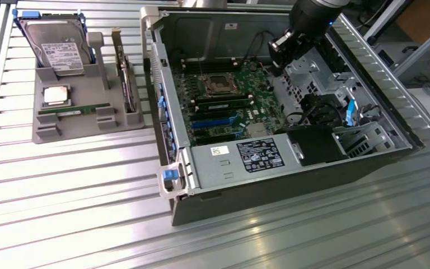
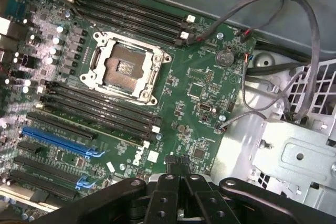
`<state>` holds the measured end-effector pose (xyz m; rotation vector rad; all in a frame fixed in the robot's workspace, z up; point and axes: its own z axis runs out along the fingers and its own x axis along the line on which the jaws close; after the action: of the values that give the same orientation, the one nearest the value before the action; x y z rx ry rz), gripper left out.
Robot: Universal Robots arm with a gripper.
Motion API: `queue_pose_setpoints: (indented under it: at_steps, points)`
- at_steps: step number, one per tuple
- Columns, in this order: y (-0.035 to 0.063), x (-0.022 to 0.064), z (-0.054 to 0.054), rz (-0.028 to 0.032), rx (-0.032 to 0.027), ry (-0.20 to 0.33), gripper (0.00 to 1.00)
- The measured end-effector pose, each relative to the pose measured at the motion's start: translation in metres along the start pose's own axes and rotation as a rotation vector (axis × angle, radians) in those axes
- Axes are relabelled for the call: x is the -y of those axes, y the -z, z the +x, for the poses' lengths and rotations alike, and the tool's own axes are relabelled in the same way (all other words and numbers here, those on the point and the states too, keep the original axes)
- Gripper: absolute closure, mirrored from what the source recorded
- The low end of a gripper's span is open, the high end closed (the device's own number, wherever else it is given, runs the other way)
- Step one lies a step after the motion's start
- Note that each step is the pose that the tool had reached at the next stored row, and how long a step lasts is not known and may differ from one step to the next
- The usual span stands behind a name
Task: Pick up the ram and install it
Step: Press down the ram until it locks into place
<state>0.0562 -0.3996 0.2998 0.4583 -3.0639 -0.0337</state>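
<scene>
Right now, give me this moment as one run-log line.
gripper: over the motherboard inside the open case | ram: one stick lying in the gray holder outside the case | CPU socket: empty

place: robotics lab/workshop | evidence: slatted aluminium bench (image 1: 65,185), opened computer case (image 1: 275,168), grey parts fixture (image 1: 80,120)
</scene>
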Motion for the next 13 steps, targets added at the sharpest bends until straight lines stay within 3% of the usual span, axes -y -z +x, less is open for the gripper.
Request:
queue_pose_setpoints:
  at_steps: [7, 13]
  points:
    - [0.0, 0.0, 0.0, -0.0057, 0.004, -0.142, 0.89]
    - [0.0, 0.0, 0.0, -0.0088, 0.0061, -0.22, 0.89]
